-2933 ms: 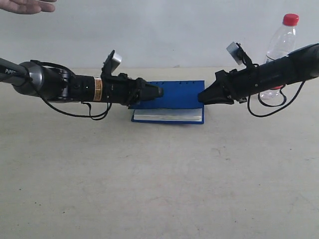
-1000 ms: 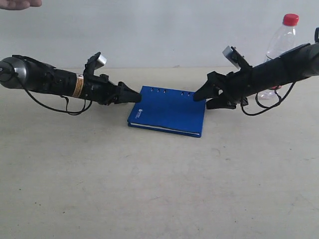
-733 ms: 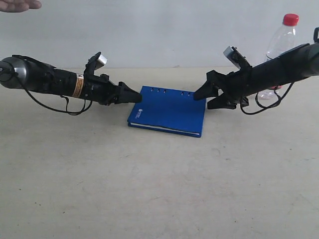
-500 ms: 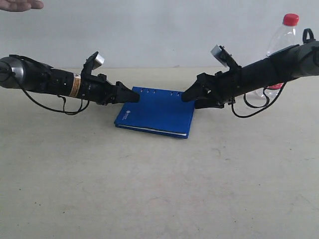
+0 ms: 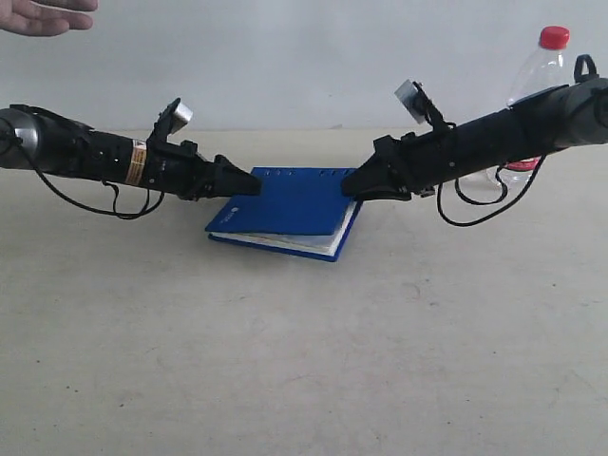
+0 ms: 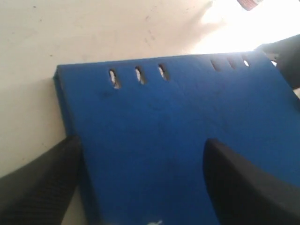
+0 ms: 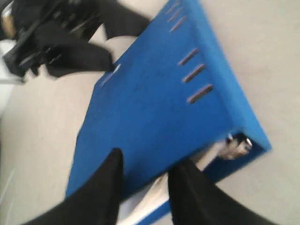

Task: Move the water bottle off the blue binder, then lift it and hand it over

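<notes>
A: Start with the left gripper [image 6: 140, 150] — how do the jaws stand?

B: Wide apart. In its wrist view one finger [image 6: 42, 183] sits just off the side edge of the binder [image 6: 178, 131] and the other is over the blue cover, so a corner of the binder lies between them. I can't see either finger pressing on it. A row of slots [image 6: 137, 75] runs along the edge beyond the fingers.

A: And the right gripper [image 7: 147, 159]?

B: Only a narrow gap, with blue cover and a strip of white pages showing in it. One finger lies over the cover and the other is by the edge, near a metal ring [image 7: 236, 145] at the corner. Whether it pinches the binder, I cannot tell.

A: What about the outside camera?

B: The arms reach in from either side, and their tips meet the binder's two back corners. The binder lies on the table [image 5: 285, 361] between them, with pages showing along its front and right edges.

A: The bottle [image 5: 532, 87]?

B: It's off the binder — upright on the table at the far right, behind the right arm, which hides its middle. The red cap is on. It is well apart from the binder and from both gripper tips.

A: Anything else?

B: A bare hand [image 5: 43, 16] at the top left corner, above the left arm.
</notes>
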